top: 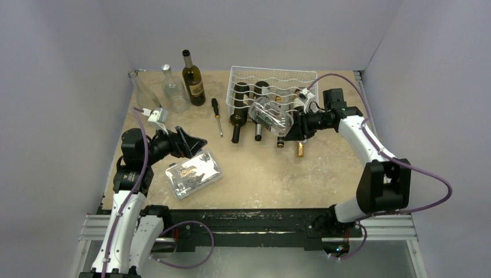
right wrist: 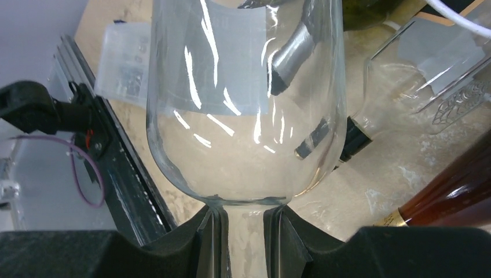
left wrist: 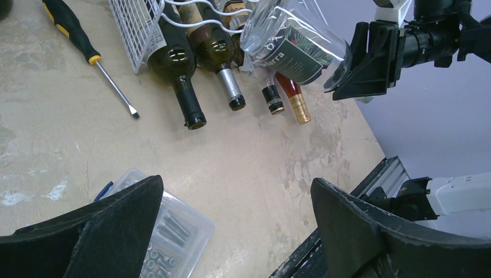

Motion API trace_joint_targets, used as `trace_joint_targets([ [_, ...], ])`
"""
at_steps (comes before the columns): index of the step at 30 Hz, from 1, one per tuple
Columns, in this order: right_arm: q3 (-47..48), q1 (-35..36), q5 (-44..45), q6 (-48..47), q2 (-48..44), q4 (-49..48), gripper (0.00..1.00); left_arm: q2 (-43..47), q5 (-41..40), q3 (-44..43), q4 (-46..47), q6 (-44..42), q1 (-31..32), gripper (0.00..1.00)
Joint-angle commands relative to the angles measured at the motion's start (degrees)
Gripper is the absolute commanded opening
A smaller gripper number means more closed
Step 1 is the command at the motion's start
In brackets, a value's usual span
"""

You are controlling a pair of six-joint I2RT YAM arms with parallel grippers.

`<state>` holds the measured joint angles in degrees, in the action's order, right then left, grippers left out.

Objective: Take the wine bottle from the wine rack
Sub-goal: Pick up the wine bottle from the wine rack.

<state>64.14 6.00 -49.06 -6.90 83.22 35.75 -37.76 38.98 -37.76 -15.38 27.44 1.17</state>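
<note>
Closest in, the right fingers (right wrist: 173,249) are clamped on the neck of the clear wine bottle (right wrist: 243,116), one on each side just below its shoulder. That grip looks sensible. The bottles in the wine rack (top: 272,78) lie with their necks poking out of the front, so the neck is the part within reach and it is narrow enough to pinch.

From above, the clear bottle hangs tilted over the rack's front edge. It sits above the necks of the dark bottles (top: 238,116) left in their rows, with its base toward the rack. Whether the base has fully cleared the wire cannot be told from these views. The lift seems well along, and the bottle probably needs to be drawn back toward the open surface (top: 260,168) before it is set down.

The left fingers (left wrist: 116,231) are spread wide and hold nothing. They hover above the clear parts box (top: 193,174), well apart from the rack and likely just keeping out of the way. A screwdriver (top: 216,116) lies beside the rack.
</note>
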Motion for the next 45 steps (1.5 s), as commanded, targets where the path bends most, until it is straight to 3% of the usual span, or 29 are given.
trace_joint_targets([
  [1, 7.89, 0.77, -6.59, -17.92, 1.98, 7.98, 0.0, 0.67, 1.36, 0.0, 2.87, 0.51, 0.1, 1.0],
  [6, 9.83, 2.51, -5.1, -26.07, 4.93, 16.43, 0.0, 0.77, 1.45, 0.05, 2.9, 0.6, 0.13, 1.0],
  [19, 10.13, 10.21, 6.95, -32.81, 3.67, 21.56, 0.0, 1.03, 1.8, 0.12, 3.16, 0.68, 0.15, 1.0],
  [45, 13.32, 21.44, 43.4, -43.34, -1.04, 32.71, 0.0, 1.2, 2.11, 0.4, 3.68, 1.02, 0.14, 1.0],
])
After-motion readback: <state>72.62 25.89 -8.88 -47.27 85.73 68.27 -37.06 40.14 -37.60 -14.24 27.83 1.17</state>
